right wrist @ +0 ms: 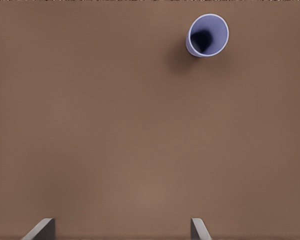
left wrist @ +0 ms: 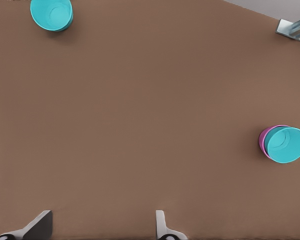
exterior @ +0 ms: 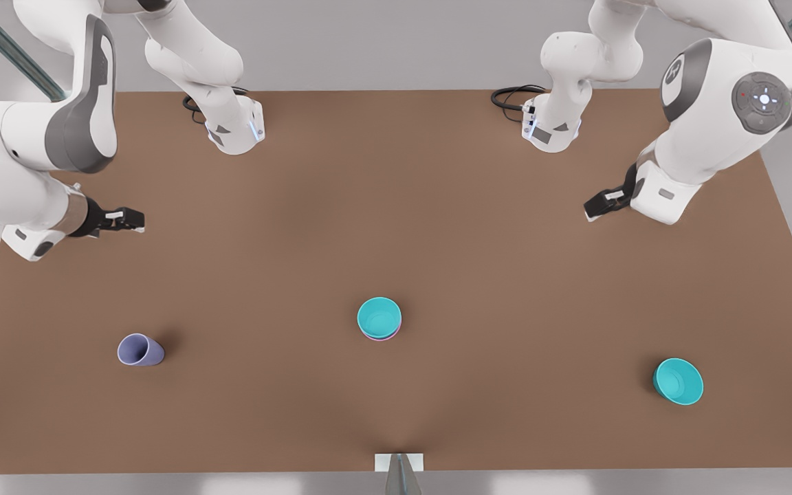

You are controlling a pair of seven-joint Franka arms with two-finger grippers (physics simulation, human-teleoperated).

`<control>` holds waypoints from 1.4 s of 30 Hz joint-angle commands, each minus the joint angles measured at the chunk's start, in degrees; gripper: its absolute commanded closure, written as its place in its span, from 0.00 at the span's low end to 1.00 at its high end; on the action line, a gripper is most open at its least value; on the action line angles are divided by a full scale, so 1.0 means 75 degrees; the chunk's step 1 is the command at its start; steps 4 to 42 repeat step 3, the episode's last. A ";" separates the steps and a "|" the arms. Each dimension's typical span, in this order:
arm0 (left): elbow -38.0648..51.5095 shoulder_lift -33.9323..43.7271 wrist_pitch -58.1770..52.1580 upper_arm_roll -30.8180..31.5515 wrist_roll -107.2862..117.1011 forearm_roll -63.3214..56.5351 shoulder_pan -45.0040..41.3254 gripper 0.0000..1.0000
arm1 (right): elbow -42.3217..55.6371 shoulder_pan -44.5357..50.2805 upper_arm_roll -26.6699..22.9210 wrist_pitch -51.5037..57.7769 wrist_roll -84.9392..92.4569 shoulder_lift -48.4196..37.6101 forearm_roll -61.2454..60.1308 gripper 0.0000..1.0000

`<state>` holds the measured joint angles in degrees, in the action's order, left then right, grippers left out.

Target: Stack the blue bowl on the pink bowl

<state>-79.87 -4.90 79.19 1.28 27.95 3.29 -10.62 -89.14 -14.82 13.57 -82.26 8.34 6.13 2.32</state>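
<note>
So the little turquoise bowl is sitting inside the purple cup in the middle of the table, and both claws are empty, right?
Not the cup: the blue bowl is nested in the pink bowl, as the left wrist view shows. The lavender cup stands apart. The left gripper and right gripper are indeed empty.

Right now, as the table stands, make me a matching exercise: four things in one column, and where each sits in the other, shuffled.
Things:
1. blue bowl
2. pink bowl
3. lavender cup
4. flared teal bowl

Places:
A. alone, on the front view's right
B. underneath another bowl, mid-table
C. alone, on the front view's left
D. nested inside another bowl, mid-table

Pairs: 1-D, 2-B, 3-C, 4-A
</note>
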 commanded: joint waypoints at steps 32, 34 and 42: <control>0.0056 -0.0050 -0.0820 0.0110 -0.2813 -0.0262 0.0138 0.00 | -0.0010 0.0055 0.0007 0.0012 0.0014 -0.0009 -0.0004 0.00; 0.0056 -0.0050 -0.0820 0.0110 -0.2813 -0.0262 0.0138 0.00 | -0.0010 0.0055 0.0007 0.0012 0.0014 -0.0009 -0.0004 0.00; 0.0056 -0.0050 -0.0820 0.0110 -0.2813 -0.0262 0.0138 0.00 | -0.0010 0.0055 0.0007 0.0012 0.0014 -0.0009 -0.0004 0.00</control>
